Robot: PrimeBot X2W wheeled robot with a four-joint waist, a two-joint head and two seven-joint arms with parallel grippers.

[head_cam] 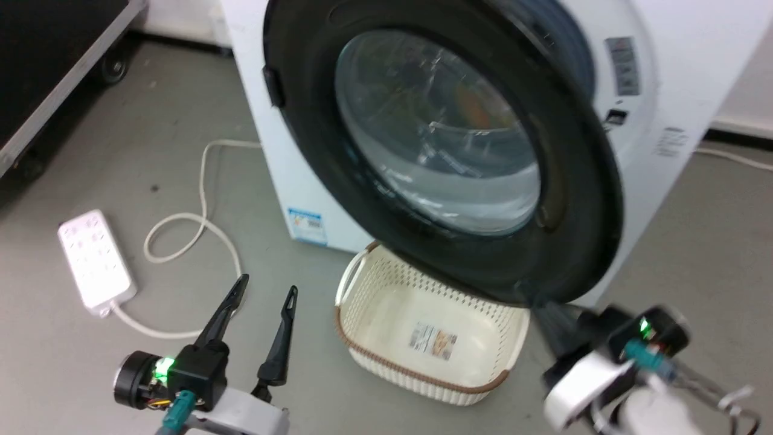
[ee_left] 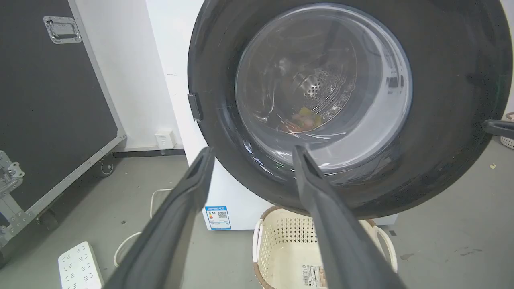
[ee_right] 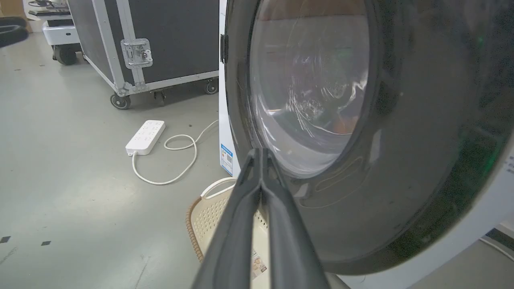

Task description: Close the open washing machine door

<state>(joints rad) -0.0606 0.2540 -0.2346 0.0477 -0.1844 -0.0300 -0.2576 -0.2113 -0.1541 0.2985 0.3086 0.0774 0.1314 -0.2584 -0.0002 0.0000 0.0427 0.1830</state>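
The top of the washing machine door is cut off by the head view's upper edge. Glare across it leaves the drum as a patch of holes, with something yellow and orange inside that we cannot identify. Our right gripper is blurred in the head view, and its tips show only faintly against the door's lower edge. In its own wrist view the two fingers lie pressed together with nothing between them. Their tips are up against the door's dark lower part, but we cannot tell whether they press on it.

Our left gripper is spread wide and empty, apart from the door, which fills the space ahead of and above it. The door hangs ajar, swung out from the white washing machine, and the grey seal shows behind its far edge.

Below and ahead of both grippers a cream basket sits on the floor, its back tucked under the door. To the left of the left gripper lie a white power strip and its looped cord. Beyond them stands a black wheeled case.
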